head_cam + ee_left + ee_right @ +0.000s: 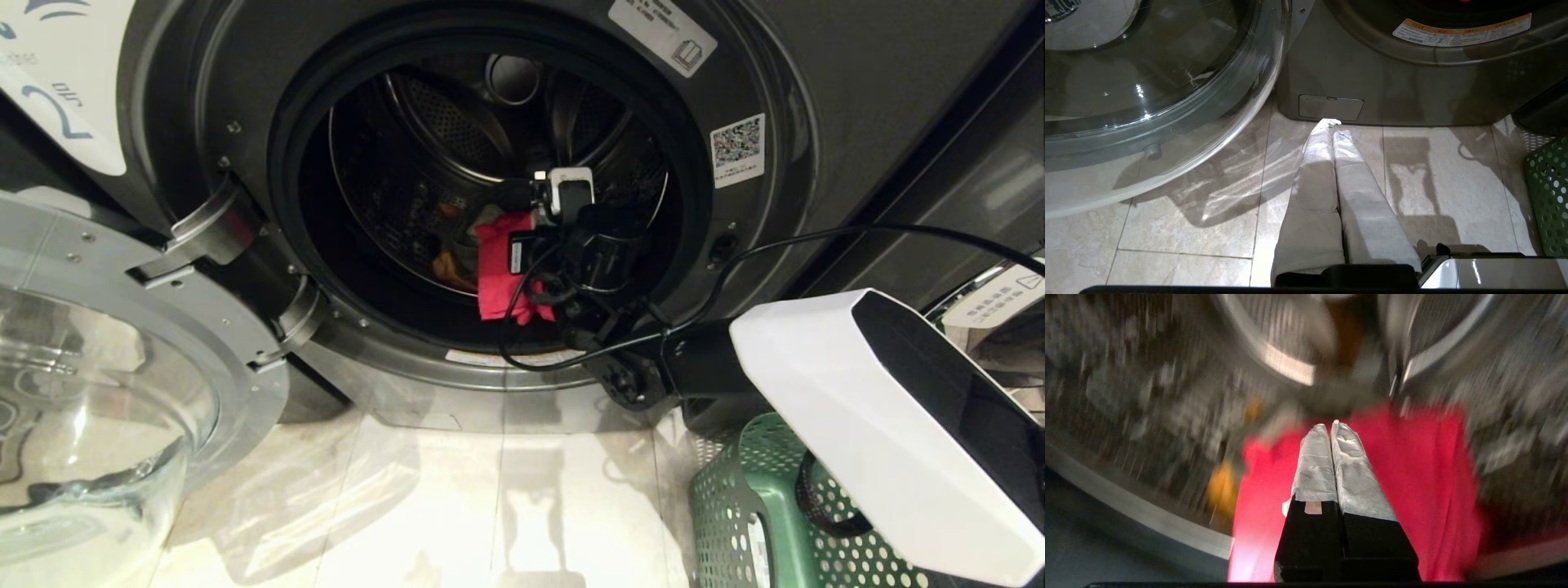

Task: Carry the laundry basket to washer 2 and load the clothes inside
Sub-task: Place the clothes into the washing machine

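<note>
My right hand (1330, 426) is reaching in through the open mouth of washer 2 (857, 106), its wrapped fingers (1312, 465) pressed together and closed on nothing that I can see. The pink-red garment (498, 269) lies just past the fingertips, draped low at the front of the drum (457, 131); whether the hand touches it I cannot tell. A bit of mustard yellow cloth (447, 268) shows beside it, deeper in, and a grey piece (483, 219) sits just behind the pink one. The glass door (98, 392) stands swung wide on my left. The laundry basket (735, 506) sits on the tiled floor (506, 498) at my right, below the right arm and close to the washer's front. My left hand (1331, 124) hangs low over the tiles with its fingers shut and empty, its tips pointing at the small service flap (1331, 107) at the washer's base.
</note>
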Available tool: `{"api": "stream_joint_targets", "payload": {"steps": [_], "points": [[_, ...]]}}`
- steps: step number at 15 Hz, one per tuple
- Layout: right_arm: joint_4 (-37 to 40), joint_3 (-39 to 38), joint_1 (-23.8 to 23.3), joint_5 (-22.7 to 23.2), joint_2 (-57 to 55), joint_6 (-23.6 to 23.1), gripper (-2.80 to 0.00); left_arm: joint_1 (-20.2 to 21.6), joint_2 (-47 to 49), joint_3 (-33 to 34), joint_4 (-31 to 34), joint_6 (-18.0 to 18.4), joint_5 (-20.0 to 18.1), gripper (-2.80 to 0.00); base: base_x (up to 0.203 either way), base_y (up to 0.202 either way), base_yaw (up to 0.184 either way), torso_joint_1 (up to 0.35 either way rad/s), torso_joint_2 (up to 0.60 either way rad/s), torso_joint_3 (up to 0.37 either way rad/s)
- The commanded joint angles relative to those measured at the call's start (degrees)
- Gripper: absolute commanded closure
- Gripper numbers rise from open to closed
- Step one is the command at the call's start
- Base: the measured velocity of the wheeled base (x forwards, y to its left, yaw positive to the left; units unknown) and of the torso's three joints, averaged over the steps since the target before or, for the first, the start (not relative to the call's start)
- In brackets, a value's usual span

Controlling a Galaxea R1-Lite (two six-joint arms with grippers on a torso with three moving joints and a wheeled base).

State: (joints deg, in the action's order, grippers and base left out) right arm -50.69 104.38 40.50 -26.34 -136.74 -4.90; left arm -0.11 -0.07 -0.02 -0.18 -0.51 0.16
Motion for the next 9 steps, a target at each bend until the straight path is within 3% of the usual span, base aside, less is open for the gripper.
{"api": "stream_joint_targets", "payload": {"steps": [1,4,9], "points": [[2.84,-5.99,2.55,-0.34,5.69,3.17,0.00,0.02,-0.01,-0.06,0.01,-0.02,0.02,0.00,0.000,0.000,0.000,0.000,0.00,0.000],[9.82,-18.34,8.12,-3.08,13.32,9.25,0.00,0.02,-0.01,0.01,0.01,-0.02,0.02,0.00,0.000,0.000,0.000,0.000,0.00,0.000],[12.04,-44.19,11.75,-7.70,29.71,11.23,0.00,0.02,-0.01,-0.06,0.01,-0.02,0.02,0.00,0.000,0.000,0.000,0.000,0.00,0.000]]}}
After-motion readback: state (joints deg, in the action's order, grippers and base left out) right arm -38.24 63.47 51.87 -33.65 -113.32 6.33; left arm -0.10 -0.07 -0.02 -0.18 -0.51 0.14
